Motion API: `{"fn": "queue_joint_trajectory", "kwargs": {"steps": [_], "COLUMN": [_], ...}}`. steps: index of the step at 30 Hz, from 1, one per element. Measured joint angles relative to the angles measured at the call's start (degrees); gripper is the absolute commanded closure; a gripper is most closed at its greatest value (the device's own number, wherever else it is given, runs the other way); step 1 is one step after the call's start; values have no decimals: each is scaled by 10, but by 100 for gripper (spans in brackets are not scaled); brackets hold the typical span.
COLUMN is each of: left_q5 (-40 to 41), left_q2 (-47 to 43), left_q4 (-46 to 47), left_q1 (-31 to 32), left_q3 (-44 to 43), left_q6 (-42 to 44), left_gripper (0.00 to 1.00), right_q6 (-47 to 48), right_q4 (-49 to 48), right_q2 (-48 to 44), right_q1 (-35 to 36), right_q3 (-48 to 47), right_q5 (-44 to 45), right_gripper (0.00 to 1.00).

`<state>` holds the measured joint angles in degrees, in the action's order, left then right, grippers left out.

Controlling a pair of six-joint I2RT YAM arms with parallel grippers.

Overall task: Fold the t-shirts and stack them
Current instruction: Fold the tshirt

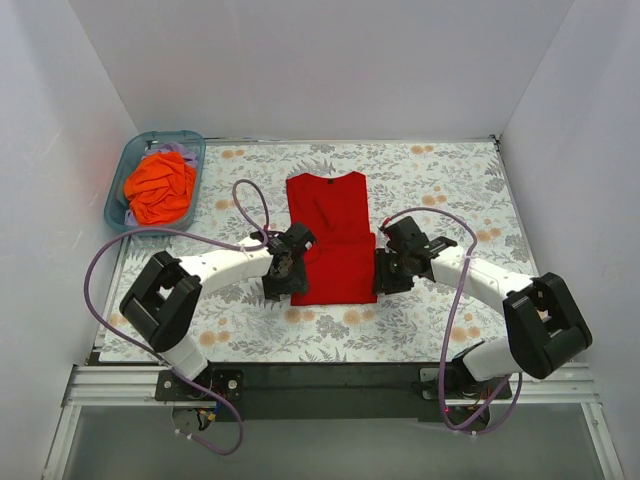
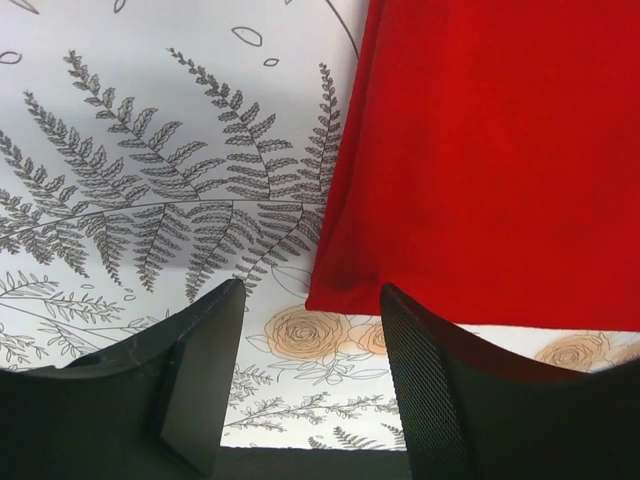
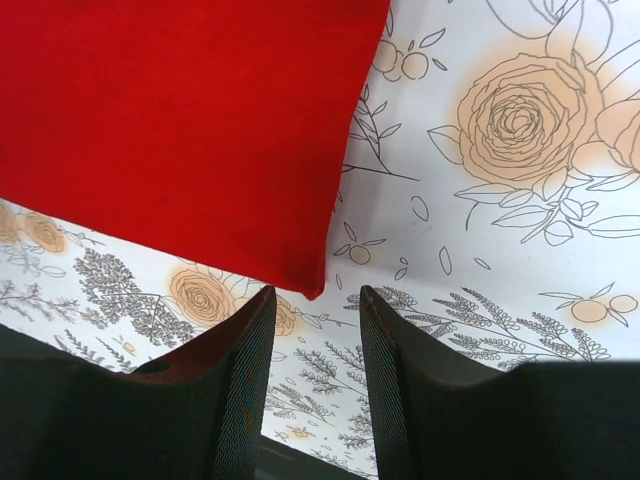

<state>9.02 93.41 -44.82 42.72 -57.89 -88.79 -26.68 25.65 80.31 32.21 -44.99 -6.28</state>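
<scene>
Top external view: mid-fold, the red t-shirt (image 1: pixel 330 235) lies at the centre of the table (image 1: pixel 450 185); the orange t-shirt (image 1: pixel 160 187) sits in the teal bin (image 1: pixel 165 135) at the far-left corner. The left gripper (image 2: pixel 310 290) and right gripper (image 3: pixel 316 292) flank the red shirt's near corners, jaws partly open and empty. Next, probably, both must pinch those corners.

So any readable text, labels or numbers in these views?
None readable.
Red shirt: plain; a dark spot at the collar may be a tag, too small to read.
Orange shirt and bin: no label visible.
Tablecloth: floral print only, no words, in all three views.
</scene>
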Motion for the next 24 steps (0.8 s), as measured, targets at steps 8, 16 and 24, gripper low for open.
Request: {"fn": "queue_joint_trajectory", "kwargs": {"steps": [8, 16, 24], "left_q5": [0, -7, -12], "left_q2": [19, 27, 28], "left_q4": [1, 3, 4], "left_q1": [22, 29, 29], "left_q3": [-5, 1, 1], "left_q6": [-2, -8, -10], "left_gripper": [57, 93, 100], "right_q6": [-5, -12, -17], "right_q4": [2, 4, 11], "right_q2": [20, 52, 82], "right_q1": [26, 47, 63], "right_q3": [-4, -8, -33], "right_q5": [21, 34, 38], "right_gripper": [55, 56, 60]}}
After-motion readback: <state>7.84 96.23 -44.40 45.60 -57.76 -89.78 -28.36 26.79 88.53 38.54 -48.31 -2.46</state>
